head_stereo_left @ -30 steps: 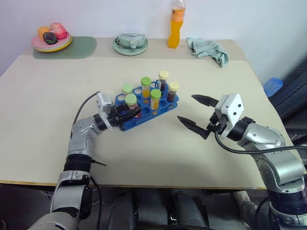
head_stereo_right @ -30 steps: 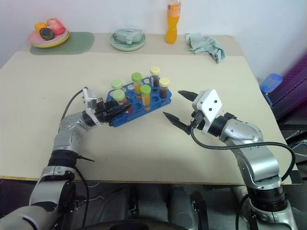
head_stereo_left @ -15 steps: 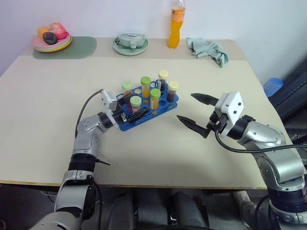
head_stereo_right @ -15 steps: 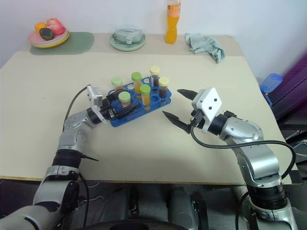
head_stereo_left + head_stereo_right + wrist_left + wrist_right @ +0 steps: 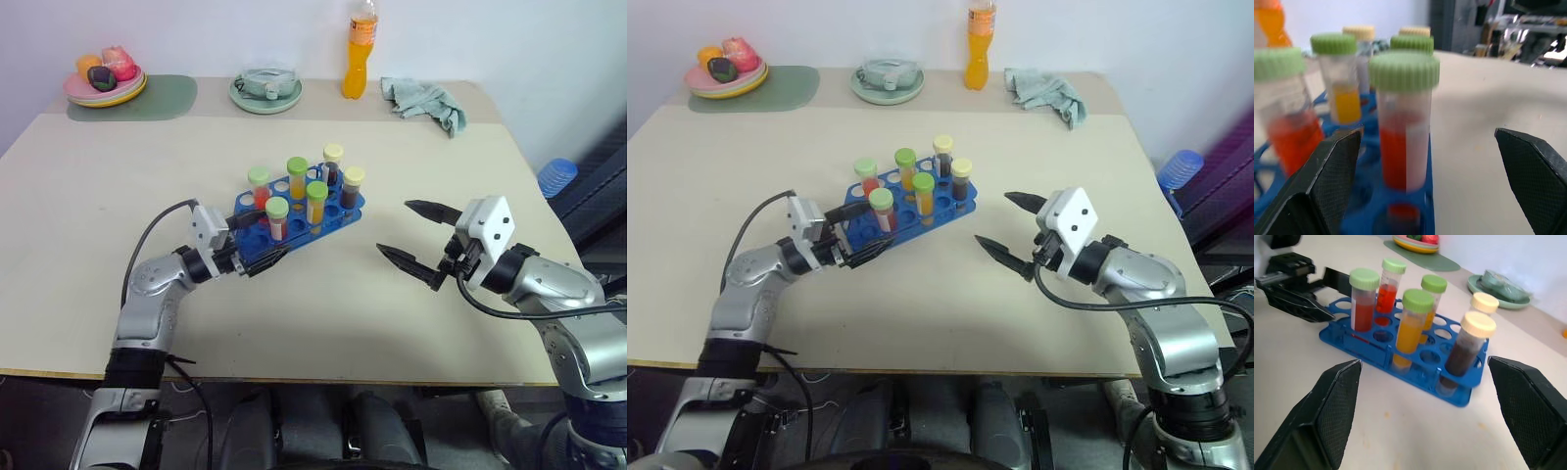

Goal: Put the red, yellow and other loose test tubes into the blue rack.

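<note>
While your left gripper (image 5: 263, 258) hangs with fingers wide just beside the blue plastic rack (image 5: 299, 215) mid-table, six capped tubes, the green-capped red test tube (image 5: 277, 217) included, stand in it. Your right gripper (image 5: 419, 241) waits, fingers spread and empty; no loose tube lies on the beige table (image 5: 323, 313), so the placing step looks done and you need only draw clear.

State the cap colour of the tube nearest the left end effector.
Green; the tube shows best in the left wrist view.
</note>
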Available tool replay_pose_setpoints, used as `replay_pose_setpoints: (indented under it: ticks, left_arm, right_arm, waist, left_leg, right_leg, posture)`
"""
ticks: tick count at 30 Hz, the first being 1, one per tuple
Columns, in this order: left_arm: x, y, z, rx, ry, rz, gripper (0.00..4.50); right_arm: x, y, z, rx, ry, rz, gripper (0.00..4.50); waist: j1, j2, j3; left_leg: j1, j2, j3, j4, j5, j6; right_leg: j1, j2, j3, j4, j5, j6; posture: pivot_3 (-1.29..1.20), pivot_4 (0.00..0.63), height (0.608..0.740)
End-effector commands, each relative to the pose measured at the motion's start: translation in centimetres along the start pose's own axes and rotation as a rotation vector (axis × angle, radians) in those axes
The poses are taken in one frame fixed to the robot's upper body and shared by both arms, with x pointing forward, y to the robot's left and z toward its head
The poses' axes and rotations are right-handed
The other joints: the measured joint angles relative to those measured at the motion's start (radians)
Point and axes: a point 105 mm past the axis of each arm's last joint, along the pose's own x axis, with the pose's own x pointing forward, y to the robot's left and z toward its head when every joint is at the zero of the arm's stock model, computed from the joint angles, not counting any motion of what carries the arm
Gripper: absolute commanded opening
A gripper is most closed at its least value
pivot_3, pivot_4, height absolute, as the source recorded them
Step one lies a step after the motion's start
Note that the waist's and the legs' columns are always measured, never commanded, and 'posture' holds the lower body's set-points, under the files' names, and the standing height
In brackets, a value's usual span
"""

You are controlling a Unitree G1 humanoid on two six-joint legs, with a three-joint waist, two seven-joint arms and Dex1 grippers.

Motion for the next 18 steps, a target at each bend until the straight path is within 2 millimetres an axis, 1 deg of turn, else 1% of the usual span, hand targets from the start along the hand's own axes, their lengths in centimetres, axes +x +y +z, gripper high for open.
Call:
replay_pose_setpoints:
  ticks: [1, 6, 9, 10, 13, 18]
  left_arm:
    - [-0.8, 0.0, 1.0, 0.058, 0.008, 0.018, 4.47]
    - [-2.5, 0.1, 1.5, 0.048, -0.004, 0.027, 4.47]
    - [-2.9, -0.4, 1.7, 0.036, -0.002, 0.013, 4.47]
    - [-3.3, -0.2, 2.0, 0.028, -0.018, 0.027, 4.47]
    - [-4.9, 0.4, 2.2, 0.022, 0.014, 0.053, 4.47]
    - [-5.7, 0.0, 2.3, 0.009, 0.043, 0.062, 4.47]
  right_arm:
    - [-0.9, -0.4, 0.3, -0.015, -0.006, -0.007, 4.22]
    - [-2.0, -0.9, -0.8, 0.02, 0.027, -0.063, 4.22]
    - [-3.2, -1.3, -2.0, 0.018, 0.067, -0.084, 4.22]
    - [-3.4, -1.3, -2.3, 0.023, 0.075, -0.092, 4.22]
    - [-4.8, -1.4, -3.6, 0.052, 0.105, -0.124, 4.22]
    - [-6.9, -1.9, -4.8, 0.07, 0.128, -0.139, 4.22]
  waist:
    - [0.0, 0.0, 0.0]
    - [0.0, 0.0, 0.0]
    - [0.0, 0.0, 0.0]
    - [0.001, 0.0, 0.0]
    - [-0.001, 0.0, 0.0]
    - [0.0, 0.001, 0.0]
  left_leg:
    - [0.0, 0.0, 0.0, 0.0, 0.0, 0.0]
    - [0.0, 0.0, 0.0, 0.0, 0.0, 0.0]
    - [0.0, 0.0, 0.0, 0.0, 0.0, 0.0]
    - [0.0, 0.0, 0.0, 0.0, 0.0, 0.0]
    - [0.0, 0.0, 0.0, 0.0, 0.0, 0.0]
    - [0.001, 0.0, 0.0, -0.001, 0.0, 0.0]
  right_leg:
    - [0.0, 0.0, 0.0, 0.0, 0.0, 0.0]
    - [0.0, 0.0, 0.0, 0.0, 0.0, 0.0]
    - [0.0, 0.0, 0.0, 0.0, 0.0, 0.0]
    - [0.001, 0.0, 0.0, 0.0, 0.0, 0.0]
    - [0.001, 0.0, 0.0, -0.001, 0.0, 0.0]
    - [0.001, 0.0, 0.0, -0.001, 0.0, 0.0]
  posture:
    - [0.0, 0.15, 0.74]
    - [0.0, 0.15, 0.74]
    - [0.0, 0.15, 0.74]
    - [0.0, 0.15, 0.74]
    - [0.0, 0.15, 0.74]
    - [0.0, 0.15, 0.74]
